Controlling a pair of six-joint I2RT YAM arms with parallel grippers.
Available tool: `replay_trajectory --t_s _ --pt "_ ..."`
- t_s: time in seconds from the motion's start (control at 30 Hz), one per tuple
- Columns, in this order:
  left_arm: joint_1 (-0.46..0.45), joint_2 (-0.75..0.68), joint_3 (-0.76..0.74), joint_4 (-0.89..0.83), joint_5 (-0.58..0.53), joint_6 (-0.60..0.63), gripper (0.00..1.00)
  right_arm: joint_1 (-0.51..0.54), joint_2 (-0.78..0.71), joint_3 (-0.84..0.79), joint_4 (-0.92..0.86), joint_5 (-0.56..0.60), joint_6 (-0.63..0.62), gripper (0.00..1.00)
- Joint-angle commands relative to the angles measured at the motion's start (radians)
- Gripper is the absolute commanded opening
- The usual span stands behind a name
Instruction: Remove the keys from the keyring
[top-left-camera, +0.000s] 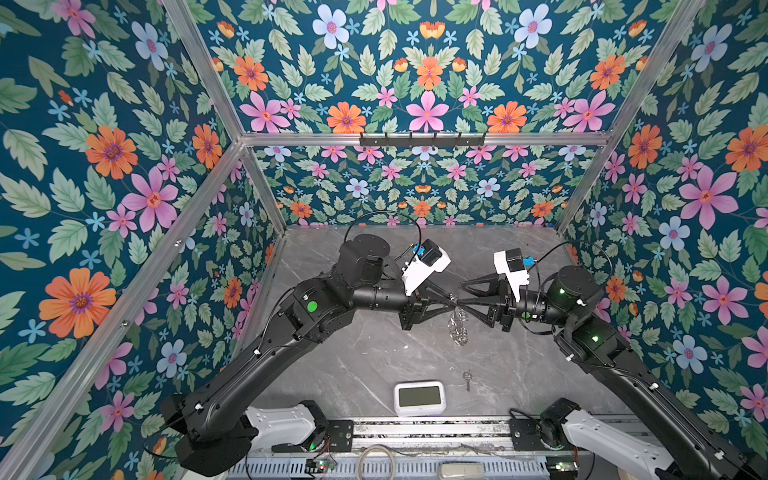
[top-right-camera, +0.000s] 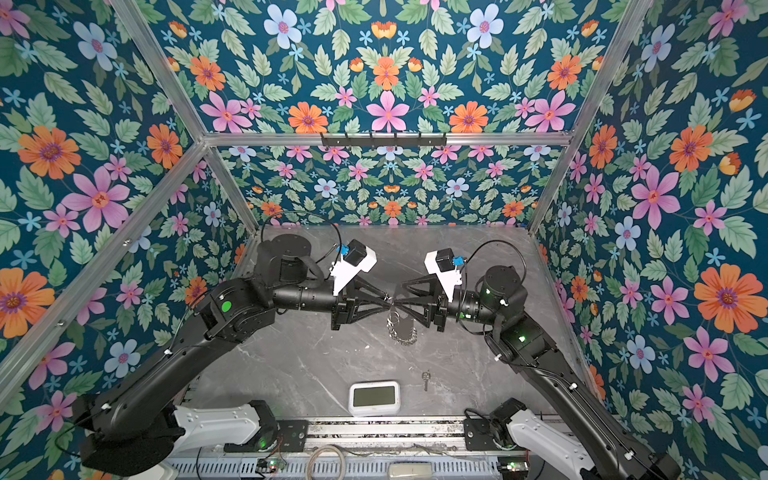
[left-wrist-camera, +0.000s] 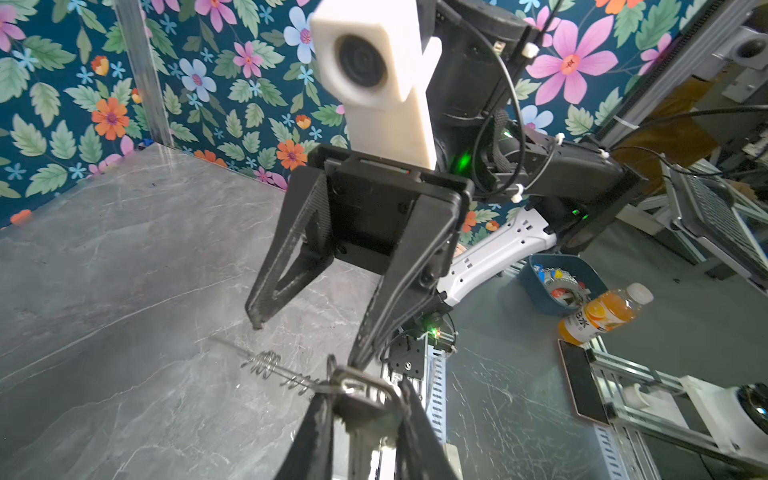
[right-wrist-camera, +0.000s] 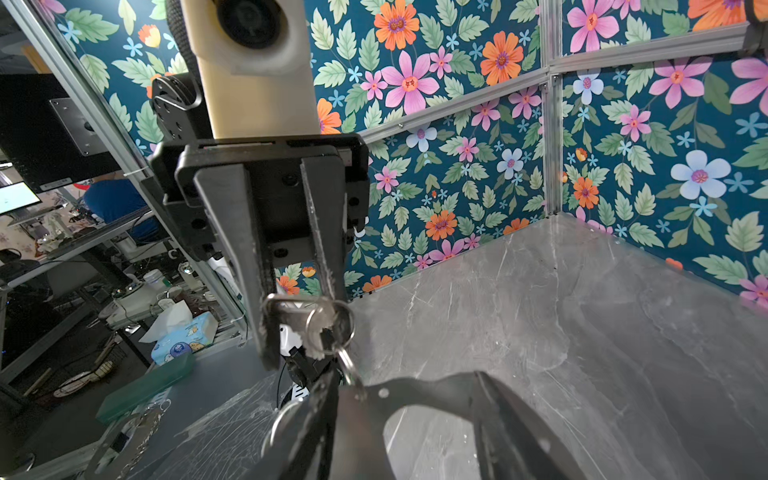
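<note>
The left gripper (top-left-camera: 451, 302) clenches a key (right-wrist-camera: 286, 316) lengthwise, head outward, mid-air — the keyring (top-left-camera: 458, 329) dangles just below from its split ring (right-wrist-camera: 330, 328), and the right gripper (left-wrist-camera: 308, 344), jaws spread, faces it tip to tip

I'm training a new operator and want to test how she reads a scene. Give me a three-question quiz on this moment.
1. True or false: the right pincer stands open.
2. The loose key lies: A) on the table beside the white clock; B) on top of the clock; C) between the right pincer's fingers.
3. Fill in: the left pincer is shut on a second ____, and the keyring hangs from it by split rings.
Key: 1 true. 2 A. 3 key.
</note>
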Motion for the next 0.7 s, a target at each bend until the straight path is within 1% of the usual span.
replay_trajectory --t_s 0.0,0.13,0.3,0.67 --pt "0.001 0.002 0.012 0.001 0.088 0.024 0.0 0.001 0.001 0.008 0.001 -0.044 -0.021 0.51" --pt "0.001 0.0 0.015 0.001 0.106 0.025 0.0 0.004 0.004 0.012 0.005 -0.083 -0.016 0.48" --pt "0.002 -0.005 0.017 0.022 0.129 0.016 0.0 0.012 -0.002 0.013 0.006 -0.096 -0.014 0.46" --pt "0.011 -0.011 0.02 0.055 0.172 -0.003 0.0 0.045 -0.013 0.034 -0.004 -0.116 -0.017 0.45"
